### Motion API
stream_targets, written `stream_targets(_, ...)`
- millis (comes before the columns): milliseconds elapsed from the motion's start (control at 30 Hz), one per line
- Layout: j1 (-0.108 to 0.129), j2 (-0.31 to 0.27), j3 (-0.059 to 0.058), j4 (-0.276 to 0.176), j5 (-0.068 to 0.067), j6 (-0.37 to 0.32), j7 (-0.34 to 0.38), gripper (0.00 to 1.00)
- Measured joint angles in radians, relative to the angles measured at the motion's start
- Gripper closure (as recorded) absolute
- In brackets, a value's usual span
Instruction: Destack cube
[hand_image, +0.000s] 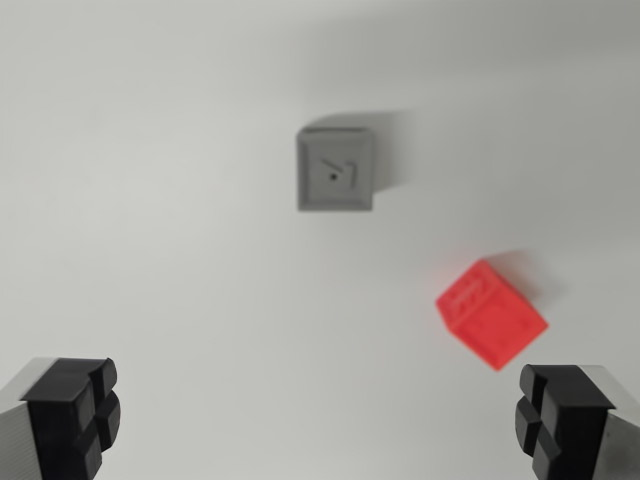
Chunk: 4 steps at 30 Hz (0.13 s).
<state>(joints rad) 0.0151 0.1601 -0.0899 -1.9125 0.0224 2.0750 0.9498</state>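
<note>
In the wrist view a grey cube lies on the white surface, above the middle of the picture, with a small dot and faint marks on its top face. A red cube lies apart from it, lower and toward the wrist view's right, turned at an angle. The two cubes do not touch. My gripper is open, its black fingertips at the bottom corners of the view, wide apart with nothing between them. The red cube sits just above the right fingertip.
A plain white table surface fills the view. Soft shadows fall to the right of both cubes.
</note>
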Motion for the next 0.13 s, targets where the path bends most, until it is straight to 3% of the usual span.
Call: stream_targets(133,0.000,0.000,0.000,0.000,0.000,0.000,0.000,0.00)
